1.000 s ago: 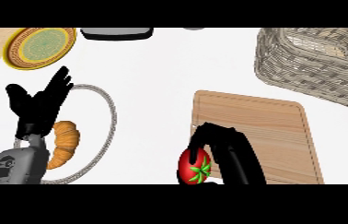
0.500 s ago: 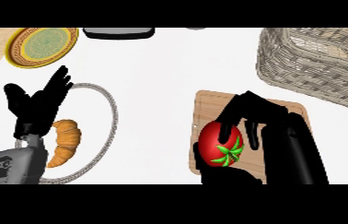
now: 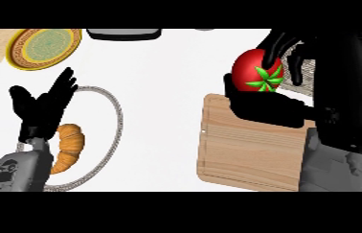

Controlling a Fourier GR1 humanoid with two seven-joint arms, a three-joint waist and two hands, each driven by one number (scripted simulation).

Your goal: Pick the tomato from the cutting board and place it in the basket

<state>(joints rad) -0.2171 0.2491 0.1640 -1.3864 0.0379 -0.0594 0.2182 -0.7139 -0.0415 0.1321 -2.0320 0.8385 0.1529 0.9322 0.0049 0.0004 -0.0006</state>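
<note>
A red tomato [image 3: 253, 74] with a green stem is held in my right hand [image 3: 279, 105], whose fingers and thumb curl round it. The hand and tomato hang above the far edge of the wooden cutting board [image 3: 244, 153]. Most of the wicker basket is hidden behind this hand and arm; a strip of it [image 3: 305, 89] shows at the right. At the left, my left hand [image 3: 44, 107] rests open, fingers up, over a plate.
A croissant [image 3: 67, 145] lies on a white plate with a grey rim [image 3: 112, 126] at the left. A yellow plate [image 3: 42, 47] sits at the far left. A dark tray [image 3: 121, 33] lies at the far edge.
My right hand has lifted the tomato off the cutting board and carried it up and away toward the basket. The left hand has stayed still.
</note>
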